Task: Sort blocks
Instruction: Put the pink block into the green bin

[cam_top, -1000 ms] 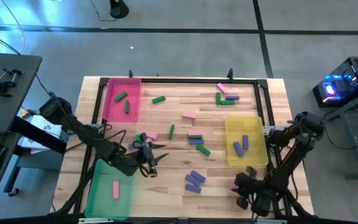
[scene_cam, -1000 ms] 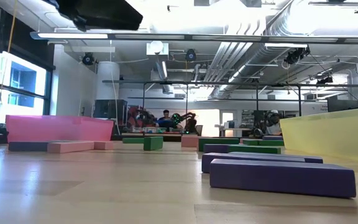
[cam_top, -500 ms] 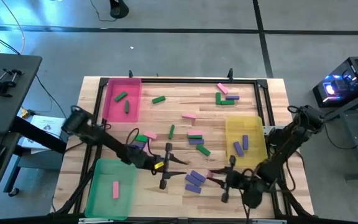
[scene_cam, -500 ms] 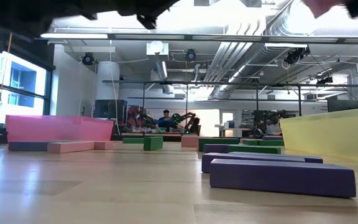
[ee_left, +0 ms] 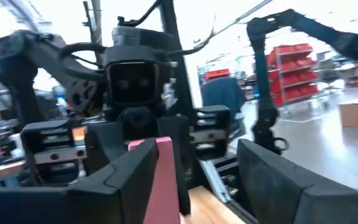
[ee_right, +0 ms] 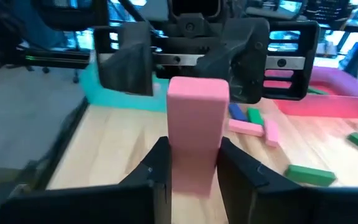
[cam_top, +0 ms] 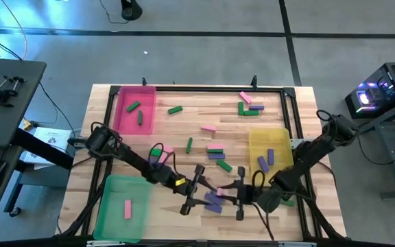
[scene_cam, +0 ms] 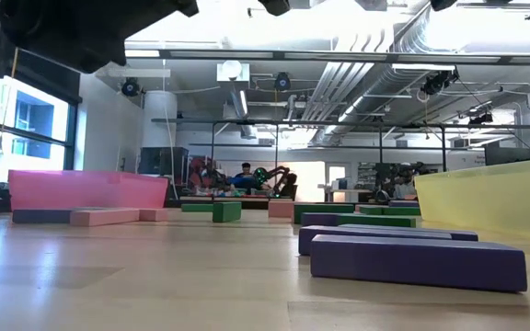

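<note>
We saw a pink block (ee_right: 194,134) pinched between the dark fingers of the right gripper (cam_top: 233,191), with the black left gripper (cam_top: 203,190) facing it. Near that block lay purple blocks (cam_top: 213,200) on the pale striped wood of the table (cam_top: 190,110). Around the same block stood a pink tray (cam_top: 134,110), a green tray (cam_top: 118,206) and a yellow tray (cam_top: 271,156).

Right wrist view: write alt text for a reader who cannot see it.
The right gripper pinches an upright pink block, facing the left gripper with its fingers spread. Loose pink and green blocks lie on the wooden table beside a pink tray.
</note>
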Tool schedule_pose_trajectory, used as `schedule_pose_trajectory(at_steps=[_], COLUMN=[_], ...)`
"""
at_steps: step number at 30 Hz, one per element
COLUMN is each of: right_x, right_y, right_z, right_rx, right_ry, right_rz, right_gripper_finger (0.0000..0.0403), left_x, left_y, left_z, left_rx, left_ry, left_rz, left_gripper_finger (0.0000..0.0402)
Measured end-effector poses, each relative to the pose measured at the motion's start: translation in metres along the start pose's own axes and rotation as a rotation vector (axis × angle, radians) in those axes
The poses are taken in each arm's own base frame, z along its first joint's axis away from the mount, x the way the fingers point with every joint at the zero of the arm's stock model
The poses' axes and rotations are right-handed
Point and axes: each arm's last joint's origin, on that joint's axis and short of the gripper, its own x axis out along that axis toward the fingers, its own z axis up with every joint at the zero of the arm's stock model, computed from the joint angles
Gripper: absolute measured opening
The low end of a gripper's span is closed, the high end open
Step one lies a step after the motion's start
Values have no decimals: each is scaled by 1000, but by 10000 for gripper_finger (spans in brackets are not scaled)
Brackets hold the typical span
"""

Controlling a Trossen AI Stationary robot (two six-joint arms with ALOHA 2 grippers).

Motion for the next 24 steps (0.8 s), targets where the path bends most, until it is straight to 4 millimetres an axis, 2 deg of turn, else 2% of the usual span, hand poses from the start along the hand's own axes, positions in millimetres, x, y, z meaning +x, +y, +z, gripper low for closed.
schedule_pose_trajectory(at_steps=[7, 15, 20, 24], right_x=[0, 0, 0, -1], right_y=[1, 1, 1, 2], right_z=[1, 1, 0, -1], right_rx=[-2, -4, -8, -9], right_ry=[-2, 2, 7, 9], right_rz=[18, 21, 29, 26], right_gripper_finger=[65, 65, 65, 61], left_x=[1, 9, 23, 25], left_y=[4, 10, 12, 11], left_z=[-5, -5, -2, -1], left_rx=[-11, -113, -120, -120], left_ry=[69, 81, 137, 151], left_rz=[129, 90, 29, 32], left_gripper_finger=[228, 226, 204, 171])
